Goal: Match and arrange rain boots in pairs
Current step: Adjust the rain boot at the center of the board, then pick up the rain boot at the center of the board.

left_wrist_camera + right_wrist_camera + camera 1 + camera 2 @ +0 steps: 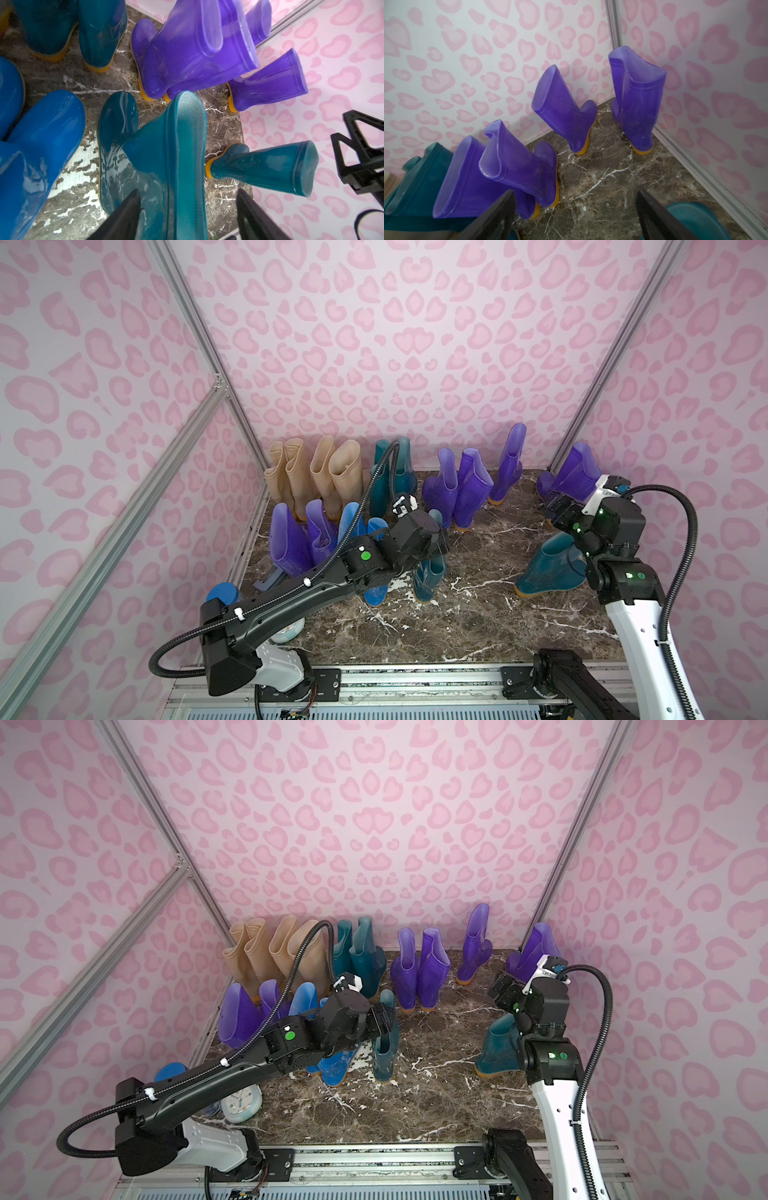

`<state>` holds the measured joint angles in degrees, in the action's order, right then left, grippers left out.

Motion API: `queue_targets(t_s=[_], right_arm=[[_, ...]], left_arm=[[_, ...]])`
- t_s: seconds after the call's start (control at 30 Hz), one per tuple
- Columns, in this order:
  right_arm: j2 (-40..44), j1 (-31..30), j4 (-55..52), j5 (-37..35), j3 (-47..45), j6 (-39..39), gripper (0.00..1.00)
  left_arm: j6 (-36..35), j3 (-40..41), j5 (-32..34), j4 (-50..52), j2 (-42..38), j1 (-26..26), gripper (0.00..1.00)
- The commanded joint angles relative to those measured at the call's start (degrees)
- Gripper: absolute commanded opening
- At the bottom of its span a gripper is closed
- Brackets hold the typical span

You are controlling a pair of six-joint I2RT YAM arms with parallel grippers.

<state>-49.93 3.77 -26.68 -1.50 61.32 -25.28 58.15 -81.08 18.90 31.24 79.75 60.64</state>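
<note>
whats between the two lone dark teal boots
Bare marble tabletop, from the teal boot under the left arm to the teal boot beside the right arm, in both top views.

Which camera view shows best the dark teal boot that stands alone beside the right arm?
The left wrist view: the dark teal boot appears whole, sole to rim. In both top views the right arm covers part of the boot. The right wrist view shows only its top.

- The left arm [291,597] is covering most of the bright blue boots [376,595].
- The right arm [623,580] is hiding the top of a dark teal boot [540,572].
- A clock [241,1104] is lying half covered beneath the left arm.
- The wrist views' edges are cutting off the left hand [188,190] and right hand [575,191].
</note>
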Motion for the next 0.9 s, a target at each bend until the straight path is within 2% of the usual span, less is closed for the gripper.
queue_targets(t_s=[0.0,0.13,0.27,0.47,0.6,0.67,0.7,0.73,0.8,0.83,0.87], right_arm=[[1.07,0.65,-3.54,-5.68,1.04,0.21,0.93],[2.66,3.04,-6.43,-9.71,0.50,-1.18,0.98],[3.29,4.75,-7.90,-10.20,-1.58,-2.39,0.98],[0.36,8.34,-6.82,0.21,-4.42,-7.85,0.98],[-0.39,9.38,-4.95,3.05,-6.79,-9.81,0.98],[-0.11,9.41,-3.72,3.80,-7.76,-10.23,0.85],[0.00,9.41,-2.90,4.63,-8.12,-10.00,0.75],[0.16,9.41,-2.27,5.26,-8.42,-9.54,0.59],[0.19,9.41,-0.97,7.36,-8.51,-7.71,0.17],[0.10,9.33,-0.56,8.29,-8.49,-6.83,0.00],[-0.07,9.11,-0.20,9.26,-8.25,-6.17,0.00]], left_arm=[[-8.62,-0.04,0.41,-2.87,-2.02,-0.15,0.84],[-17.21,-1.46,2.02,-2.20,-4.03,-0.66,0.85],[-23.58,-4.63,0.86,0.68,-5.07,-4.88,0.87],[-31.44,-5.32,-0.72,1.26,-6.96,-13.86,0.87],[-35.96,-3.44,-1.57,-0.51,-8.08,-18.31,0.87],[-37.96,-1.07,-1.12,-2.63,-8.93,-19.46,0.87],[-38.61,0.31,-1.04,-3.71,-9.29,-20.41,0.87],[-38.72,1.04,-1.47,-4.66,-9.47,-21.51,0.87],[-37.14,2.82,-3.56,-5.13,-9.78,-24.94,0.86],[-35.92,3.66,-5.01,-5.29,-9.94,-26.57,0.86],[-34.68,4.96,-6.81,-6.04,-10.33,-28.32,0.86]])
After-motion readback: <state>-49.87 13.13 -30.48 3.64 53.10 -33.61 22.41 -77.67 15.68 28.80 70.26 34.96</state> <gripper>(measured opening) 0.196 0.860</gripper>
